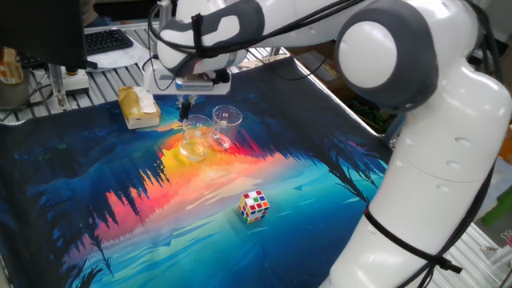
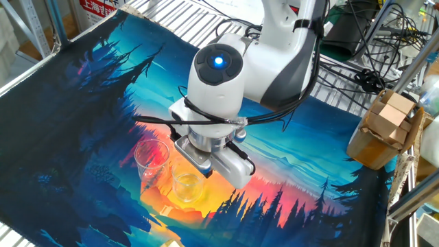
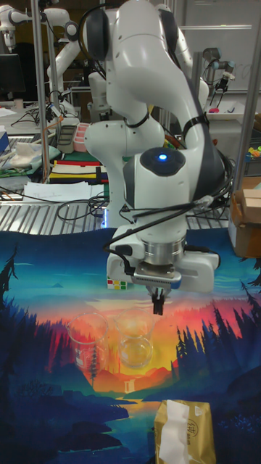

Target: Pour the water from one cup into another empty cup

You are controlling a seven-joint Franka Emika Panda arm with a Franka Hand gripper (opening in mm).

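Hovering just above two upright glass cups: gripper (image 3: 156,303), fingers pressed together, holding nothing. Water-filled cup (image 3: 135,345) directly below; empty cup (image 3: 88,341) beside it at three o'clock.

Two clear glass cups are seen on the printed mat: one cup (image 1: 194,138) with a little water (image 1: 193,150), the other cup (image 1: 226,126) just right of it. One puzzle cube (image 1: 254,205) is nearer. One yellow packet (image 1: 138,107) is at the far left. One gripper (image 1: 187,102) is counted.
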